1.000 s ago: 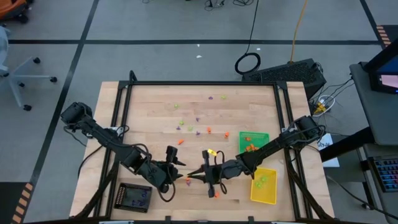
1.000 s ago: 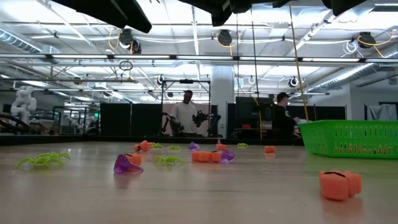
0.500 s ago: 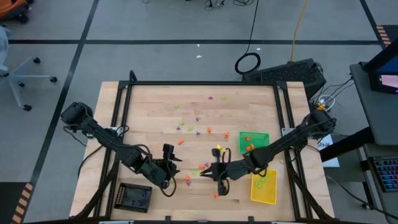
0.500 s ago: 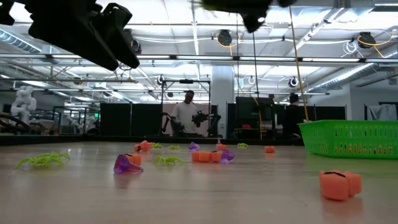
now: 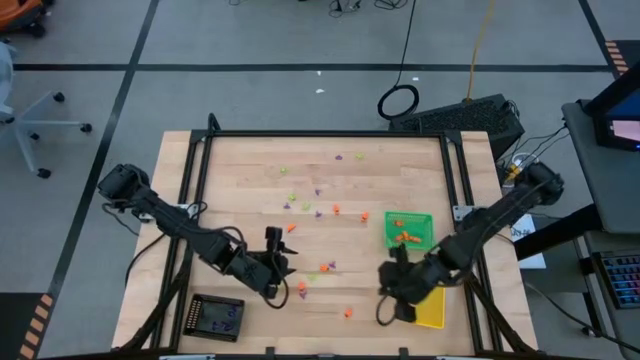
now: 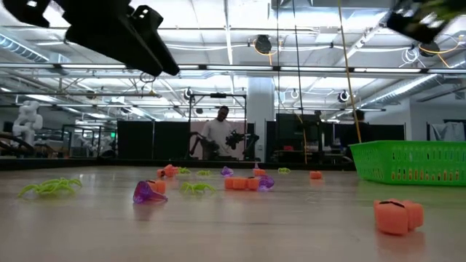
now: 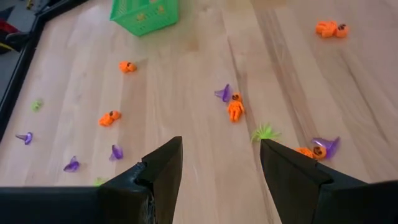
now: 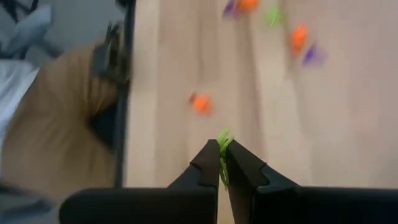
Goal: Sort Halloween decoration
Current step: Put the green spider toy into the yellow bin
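The Halloween decoration lies scattered over the wooden table: orange (image 5: 325, 268), purple (image 5: 340, 157) and lime green (image 5: 283, 170) trinkets. My left gripper (image 5: 283, 262) hovers open above the near left part of the table. In its wrist view an orange figure (image 7: 235, 109), a purple piece (image 7: 224, 93) and a lime green spider (image 7: 266, 132) lie ahead of its fingers (image 7: 165, 171). My right gripper (image 5: 388, 300) is raised beside the yellow tray (image 5: 432, 312), shut on a lime green trinket (image 8: 222, 142). My right gripper pinches the lime green trinket between its two fingertips (image 8: 208, 163). A small part of the trinket (image 8: 222, 137) sticks out past the tips. The fingers slant downward, and the trinket is lifted clear of the table.
A green tray (image 5: 424, 218) holding orange trinkets stands at the right, and a black tray (image 5: 217, 317) sits at the near left corner. A black frame (image 5: 320, 134) borders the table. In the low view an orange trinket (image 6: 397, 215) lies near the front, and people stand in the room behind.
My right gripper has swung from the table's near middle toward the right edge, turning about as it went, and now hangs over the inner side of the yellow tray. My left gripper has stayed nearly in place.
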`<state>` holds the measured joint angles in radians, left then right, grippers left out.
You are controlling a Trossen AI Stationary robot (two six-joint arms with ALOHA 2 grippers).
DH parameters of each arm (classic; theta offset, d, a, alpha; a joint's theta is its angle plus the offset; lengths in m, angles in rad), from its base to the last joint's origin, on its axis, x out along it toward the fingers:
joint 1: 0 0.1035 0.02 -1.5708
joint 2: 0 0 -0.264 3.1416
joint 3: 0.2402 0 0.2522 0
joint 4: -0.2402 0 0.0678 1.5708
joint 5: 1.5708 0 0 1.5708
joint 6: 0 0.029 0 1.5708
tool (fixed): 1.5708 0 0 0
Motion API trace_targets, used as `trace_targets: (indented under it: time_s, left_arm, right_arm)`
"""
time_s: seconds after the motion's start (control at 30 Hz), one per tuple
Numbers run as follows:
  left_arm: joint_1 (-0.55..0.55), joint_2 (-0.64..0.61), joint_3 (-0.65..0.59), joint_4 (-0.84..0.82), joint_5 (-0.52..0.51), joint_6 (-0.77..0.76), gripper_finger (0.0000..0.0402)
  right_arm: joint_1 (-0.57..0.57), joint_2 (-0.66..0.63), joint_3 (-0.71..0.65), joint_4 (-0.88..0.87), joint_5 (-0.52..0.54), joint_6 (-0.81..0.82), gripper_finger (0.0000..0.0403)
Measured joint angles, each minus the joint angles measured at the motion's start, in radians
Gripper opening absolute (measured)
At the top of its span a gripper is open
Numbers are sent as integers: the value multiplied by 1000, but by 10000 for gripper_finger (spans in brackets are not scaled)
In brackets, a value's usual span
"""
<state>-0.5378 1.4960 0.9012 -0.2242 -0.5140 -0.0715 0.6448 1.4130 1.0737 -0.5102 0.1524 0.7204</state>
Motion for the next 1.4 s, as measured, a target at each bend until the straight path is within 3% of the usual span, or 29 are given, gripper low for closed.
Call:
trace_targets:
  time_s: [0.4,0.83,1.4]
  left_arm:
    - [22,0,0,61,1,0,212]
    - [22,0,0,59,8,0,212]
    - [22,0,0,58,8,0,212]
  right_arm:
    - [174,-10,0,-220,-27,304,2]
    - [236,3,0,-467,-27,558,2]
    - [244,107,0,-381,-28,531,2]
